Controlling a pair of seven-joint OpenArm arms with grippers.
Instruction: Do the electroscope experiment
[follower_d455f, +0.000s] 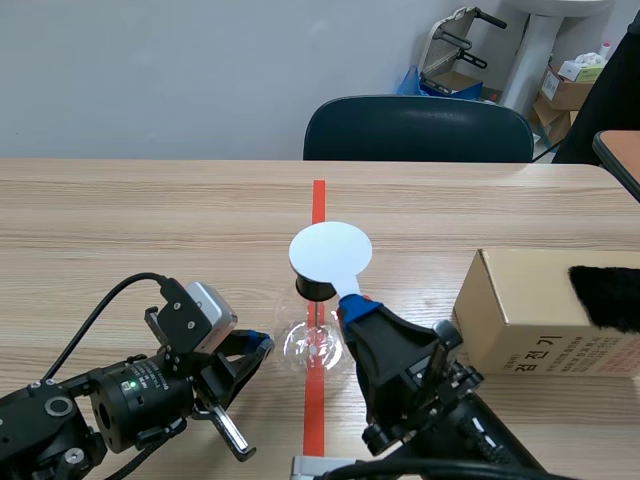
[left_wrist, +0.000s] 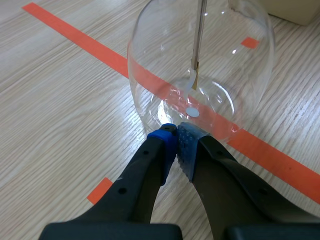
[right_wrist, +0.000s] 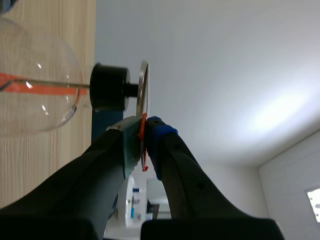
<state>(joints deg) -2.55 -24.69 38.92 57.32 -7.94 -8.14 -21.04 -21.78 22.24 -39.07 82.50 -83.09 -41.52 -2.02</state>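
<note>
L tool (left_wrist: 176, 132) pressed together, empty, tips at flask (left_wrist: 200, 60) base | electroscope (follower_d455f: 318, 300) upright mid-tabletop (follower_d455f: 150, 220), on tape line | R tool (follower_d455f: 352, 300) pinches handle of white disc (follower_d455f: 330, 250) paddle over electroscope top; keep contact light, avoid tipping | cardboard box (follower_d455f: 520, 310) reads "검전기", black furry pad (follower_d455f: 605, 295) on top
</note>
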